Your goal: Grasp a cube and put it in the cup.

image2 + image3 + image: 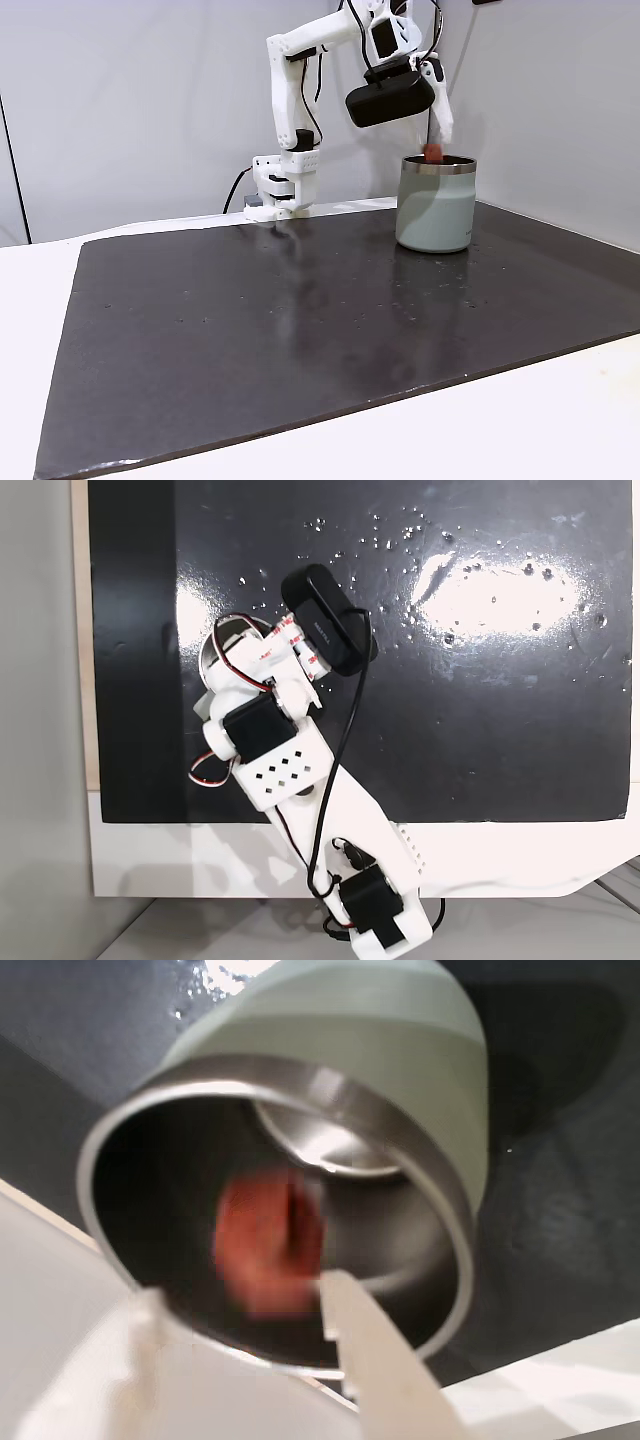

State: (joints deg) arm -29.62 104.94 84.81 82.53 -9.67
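The gripper is seen from the wrist view poised directly over the mouth of the cup, with its two white fingers entering from the lower edge. The fingers are parted, and a clear gap is left between them. The cube is seen in that gap as a blurred reddish-orange patch against the dark steel interior of the cup. No contact between the cube and either finger can be made out through the blur, so it cannot be told for certain whether the cube is pinched or loose; the spread of the fingers suggests that nothing is being held.

In a fixed view from the side, the gripper is pointed downward just above the steel rim, and the cube is seen as a small red spot right at the level of the rim, at the finger's tip. The cup is stood upright on the dark mat, its long axis vertical and its open mouth turned up. The orientation of the cube's faces cannot be told.

In a fixed view from above, the cup is mostly covered by the white arm, and a black camera is carried beside the wrist.
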